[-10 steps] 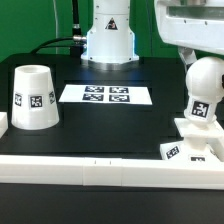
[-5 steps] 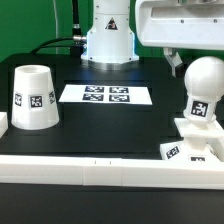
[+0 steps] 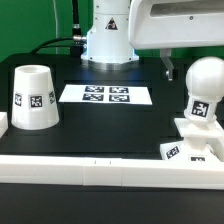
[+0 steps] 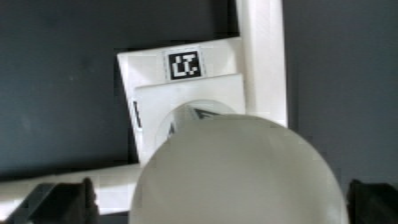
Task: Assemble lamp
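Note:
The white bulb [image 3: 203, 88] stands upright on the flat square base [image 3: 193, 141] at the exterior view's right, both with square tags. The tapered shade [image 3: 33, 96] stands mouth down at the exterior view's left. My gripper [image 4: 217, 205] is open and holds nothing. In the wrist view the bulb [image 4: 231, 165] fills the space between my two dark fingers [image 4: 54, 200], with a gap on each side, and the base [image 4: 178, 95] with its tag lies beyond it. In the exterior view the gripper body hangs above and beside the bulb, and one finger [image 3: 168, 68] shows.
The marker board [image 3: 106, 95] lies flat in the middle of the black table. A white rail [image 3: 100, 166] runs along the table's front edge and shows beside the base in the wrist view [image 4: 262, 40]. The robot's white body [image 3: 108, 35] stands at the back.
The gripper body has turned nearly in place, still over the bulb. The bulb, base and shade have not moved.

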Controlling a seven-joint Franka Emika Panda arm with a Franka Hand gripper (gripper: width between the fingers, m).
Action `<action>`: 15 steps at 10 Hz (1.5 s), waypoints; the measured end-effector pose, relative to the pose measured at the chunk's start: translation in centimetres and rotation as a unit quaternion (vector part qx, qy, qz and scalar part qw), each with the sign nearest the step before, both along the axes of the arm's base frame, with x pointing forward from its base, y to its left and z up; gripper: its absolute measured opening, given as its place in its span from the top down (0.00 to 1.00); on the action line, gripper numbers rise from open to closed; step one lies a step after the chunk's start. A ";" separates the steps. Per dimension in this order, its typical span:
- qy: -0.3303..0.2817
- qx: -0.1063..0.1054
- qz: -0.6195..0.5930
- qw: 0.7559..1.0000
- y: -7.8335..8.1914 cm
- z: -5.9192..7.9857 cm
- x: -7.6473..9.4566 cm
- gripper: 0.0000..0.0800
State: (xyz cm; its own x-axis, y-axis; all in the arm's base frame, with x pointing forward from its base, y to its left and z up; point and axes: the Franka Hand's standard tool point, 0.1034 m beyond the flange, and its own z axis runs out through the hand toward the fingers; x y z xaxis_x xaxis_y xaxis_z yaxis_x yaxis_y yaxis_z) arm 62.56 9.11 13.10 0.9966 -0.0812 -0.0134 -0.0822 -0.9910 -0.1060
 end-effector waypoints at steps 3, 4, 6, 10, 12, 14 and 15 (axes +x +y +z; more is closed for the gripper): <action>-0.012 0.000 0.107 0.994 -0.1 0.0 0.0 0.13; -0.015 0.000 0.138 0.990 -0.1 0.0 0.0 0.13; -0.027 -0.012 0.250 0.968 -0.1 -0.1 0.1 0.13; -0.047 -0.034 0.428 0.902 0.5 0.1 0.4 0.13; -0.050 -0.035 0.483 0.873 0.1 0.1 0.5 0.13; -0.053 -0.035 0.533 0.844 0.0 0.0 0.5 0.13; -0.054 -0.039 0.566 0.821 0.1 -0.2 0.6 0.13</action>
